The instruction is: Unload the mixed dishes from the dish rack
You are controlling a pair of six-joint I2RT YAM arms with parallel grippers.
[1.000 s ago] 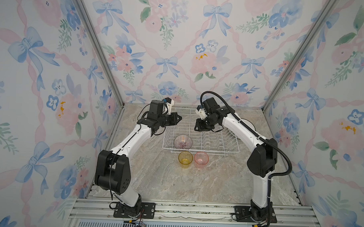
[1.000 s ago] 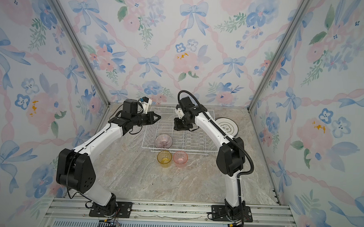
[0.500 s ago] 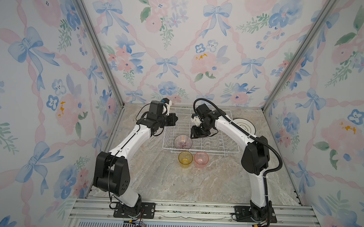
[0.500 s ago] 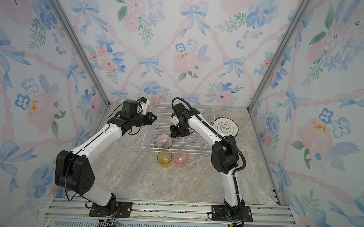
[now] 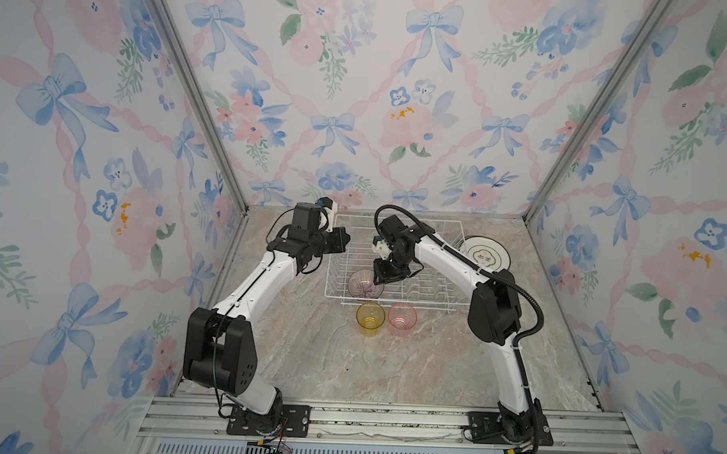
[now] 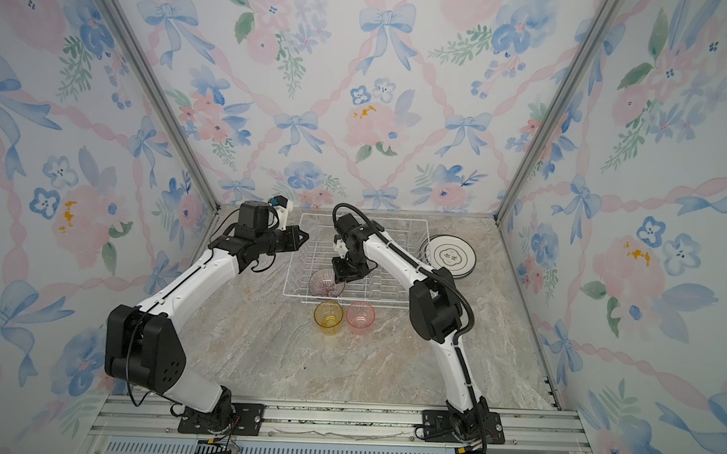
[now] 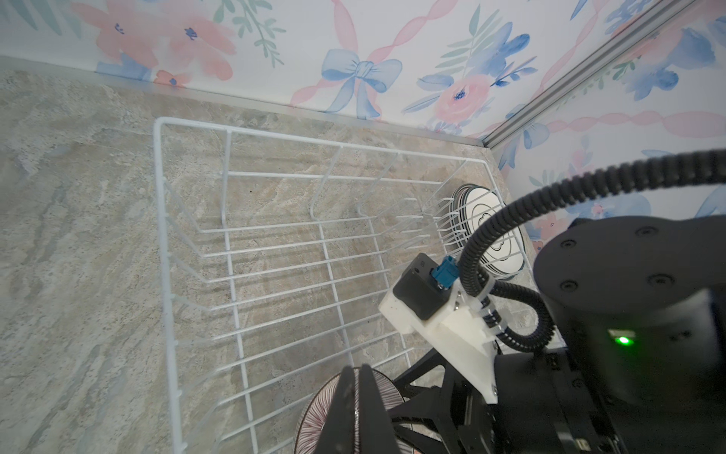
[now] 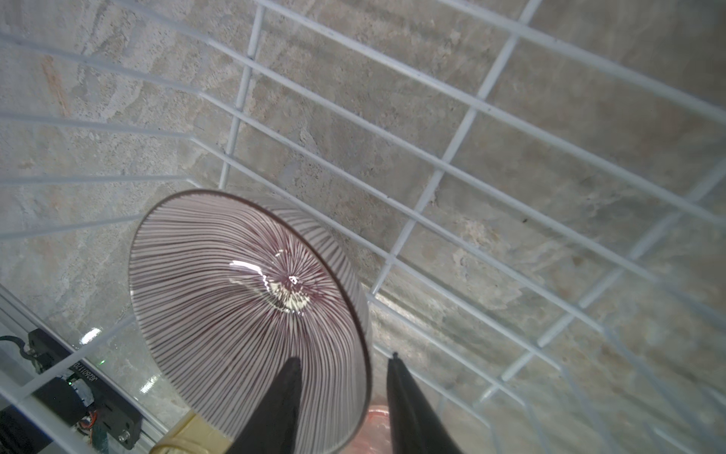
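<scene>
The dish rack point(image 5: 437, 221) point(image 6: 395, 219) stands at the back of the marble table. In its front left corner lies the small purple-striped bowl point(image 5: 362, 284) point(image 6: 324, 283) point(image 8: 243, 283), tilted. My right gripper point(image 5: 377, 279) point(image 8: 343, 367) is open, its jaws straddling the bowl's rim: one finger inside, the other outside and apart from it. My left gripper point(image 5: 345, 238) point(image 7: 359, 379) is shut and empty, hovering over the rack's left rim point(image 7: 157, 196). A yellow tumbler point(image 5: 370, 317) and a pink tumbler point(image 5: 402, 318) stand upright in front of the rack. A stack of plates point(image 5: 487, 253) point(image 6: 452, 256) lies to its right.
Flowered walls point(image 5: 357, 111) close the table in at the back and both sides. A metal rail point(image 5: 367, 415) carrying both arm bases runs along the front. Bare marble point(image 5: 349, 360) lies between the tumblers and the rail.
My right gripper has moved from the rack's back middle down and left to the bowl, and now straddles its rim. The left arm has barely shifted.
</scene>
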